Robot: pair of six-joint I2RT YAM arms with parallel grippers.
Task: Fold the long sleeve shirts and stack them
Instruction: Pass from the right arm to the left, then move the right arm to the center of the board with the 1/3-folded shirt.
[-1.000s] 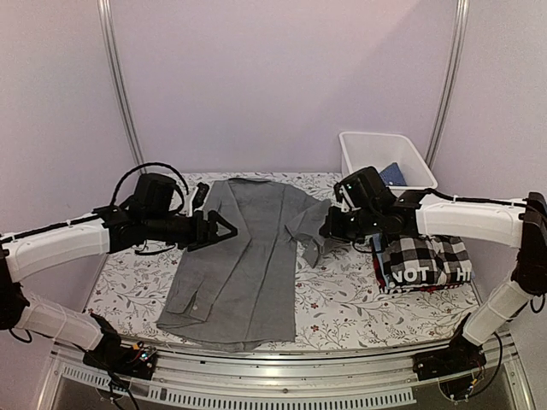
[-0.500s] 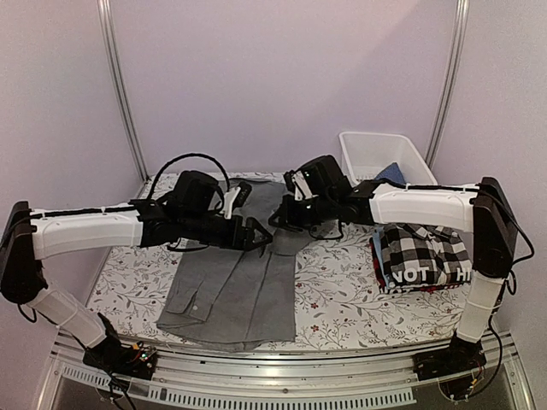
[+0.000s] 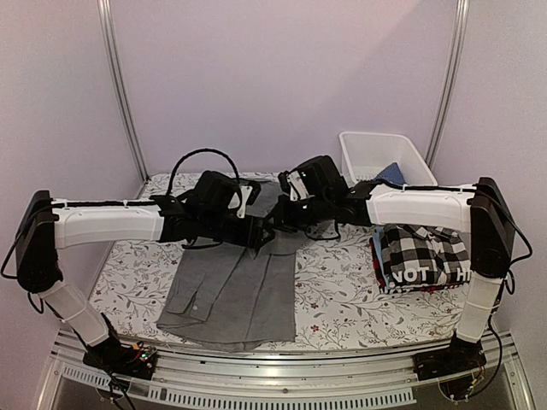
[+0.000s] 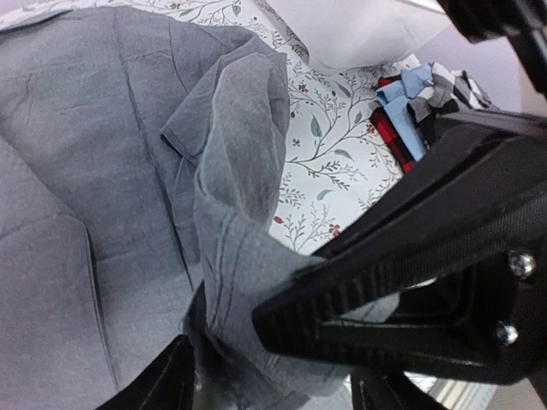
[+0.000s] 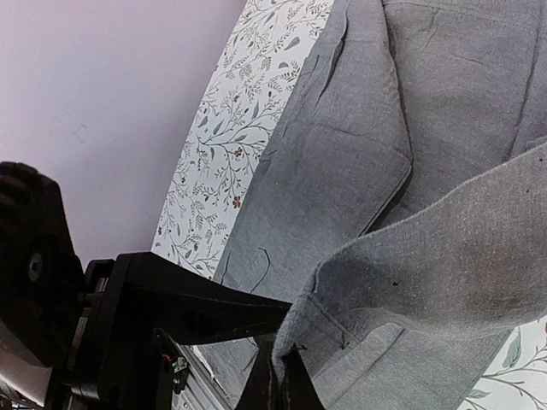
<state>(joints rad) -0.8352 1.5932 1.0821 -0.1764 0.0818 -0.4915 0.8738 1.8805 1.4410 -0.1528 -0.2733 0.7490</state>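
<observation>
The left gripper [image 4: 273, 380] was partly open and closing. Grey cloth hung between its two fingers, but it was not squeezing anything. It reached over the middle of the table [image 3: 342, 299] and pointed toward 3 o'clock. Below it lay the grey shirt [image 3: 231, 295], spread out from the middle of the table down to 7 o'clock. The right gripper [image 5: 275, 369] was shut tight on a strip of that shirt, which looked like a sleeve [image 4: 244, 132]. It held the strip up in the air, just beside the left gripper. At 3 o'clock sat a pile of folded shirts [image 3: 423, 256] with the checked one on top, well apart from the grey shirt. At 1 o'clock stood a white bin [image 3: 355, 154] with something blue inside. I think the step was to fold the sleeve over onto the body of the shirt. To do it well, the right gripper should carry the sleeve low and straight toward 9 o'clock and keep it pulled smooth. It should lay the sleeve flat before letting go. If the left gripper helps, it should pinch only the sleeve, not the layer under it. The two grippers were very close, so slow moves would keep them from bumping.
</observation>
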